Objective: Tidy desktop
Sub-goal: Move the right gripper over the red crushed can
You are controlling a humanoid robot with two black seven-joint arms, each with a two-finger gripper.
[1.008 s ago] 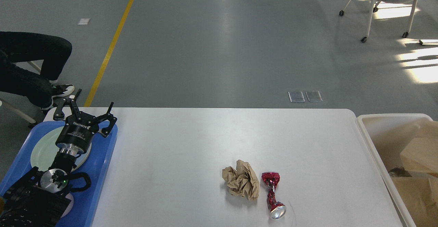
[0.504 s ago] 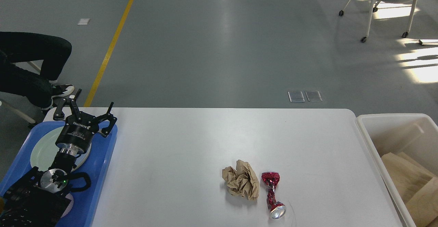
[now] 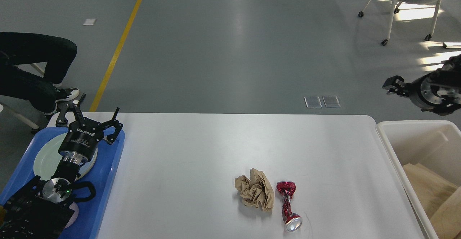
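Head view, and the white tabletop carries two bits of litter toward its near edge, around five o'clock from centre: a crumpled brown paper ball and, just beside it on the right, a crushed red can. The can's long axis runs roughly twelve to six, open silver end toward the robot.

The left claw hangs over a pale plate in the blue tray at nine o'clock, fingers spread wide and empty, forearm rising from the bottom left corner and pointing to twelve. From there the litter lies off toward four o'clock, well apart.

The right claw comes in at the right edge around two o'clock, lifted above the cream bin, which holds brown paper. It is blurred and small, so whether it is spread or closed I cannot tell. The can lies toward seven o'clock from it.

My call: the right arm looks the nearer one for the litter, and the bin sits on its side.
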